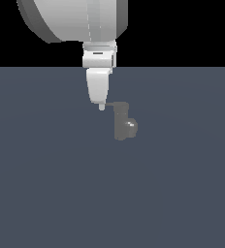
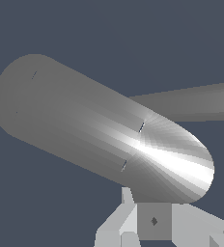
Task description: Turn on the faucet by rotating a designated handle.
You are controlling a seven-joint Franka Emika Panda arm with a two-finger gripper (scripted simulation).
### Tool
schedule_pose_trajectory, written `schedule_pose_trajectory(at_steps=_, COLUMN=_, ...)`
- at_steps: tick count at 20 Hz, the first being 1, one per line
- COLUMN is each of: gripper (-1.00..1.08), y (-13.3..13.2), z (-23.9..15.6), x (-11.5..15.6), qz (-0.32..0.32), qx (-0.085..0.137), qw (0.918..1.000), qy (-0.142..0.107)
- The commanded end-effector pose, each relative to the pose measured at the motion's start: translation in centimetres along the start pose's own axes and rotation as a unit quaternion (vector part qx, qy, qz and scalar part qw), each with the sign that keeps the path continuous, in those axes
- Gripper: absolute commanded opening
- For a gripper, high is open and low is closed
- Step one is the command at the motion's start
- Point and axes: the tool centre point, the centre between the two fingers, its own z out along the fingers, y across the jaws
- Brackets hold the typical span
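Note:
The faucet (image 1: 121, 125) is a small dull-grey upright cylinder on the floor, with a rounded shiny knob (image 1: 131, 127) on the side toward the exterior view's right. Its handle (image 1: 115, 104), a thin grey lever, juts from the top of the body toward the exterior view's left. My gripper (image 1: 102, 106) hangs straight down with its tip at the lever's free end, touching it or nearly so. In the wrist view a broad grey faucet part (image 2: 99, 130) with a bright glare fills the frame, a narrower bar (image 2: 196, 101) runs off behind it, and my pale fingers (image 2: 116, 224) show at the edge.
The flat blue-grey floor (image 1: 46, 184) stretches around the faucet. The arm's large white links (image 1: 75, 19) hang above the gripper at the top of the exterior view.

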Motion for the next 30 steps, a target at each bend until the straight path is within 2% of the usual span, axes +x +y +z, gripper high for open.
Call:
schedule_pose_trajectory(at_steps=1, gripper=-1.0, y=0.7, z=0.2, x=1.0, qz=0.006, qx=-0.003, qw=1.0, qy=0.001)
schedule_pose_trajectory(at_steps=2, gripper=-1.0, y=0.2, z=0.0, x=0.1, qz=0.0, qx=0.0, qw=1.0, qy=0.0)
schedule_pose_trajectory(at_steps=16, gripper=-1.0, y=2.2, z=0.2, x=8.9, qz=0.006, qx=-0.003, qw=1.0, qy=0.001)
schedule_pose_trajectory(at_steps=17, gripper=-1.0, y=2.2, z=0.2, x=8.9, qz=0.006, qx=-0.003, qw=1.0, qy=0.001)
schedule_pose_trajectory(at_steps=18, gripper=-1.0, y=1.8, z=-0.1, x=5.9, qz=-0.017, qx=-0.001, qw=0.9999, qy=-0.002)
schedule_pose_trajectory(at_steps=30, gripper=-1.0, y=-0.5, z=0.1, x=10.9, qz=-0.005, qx=-0.002, qw=1.0, qy=0.0)
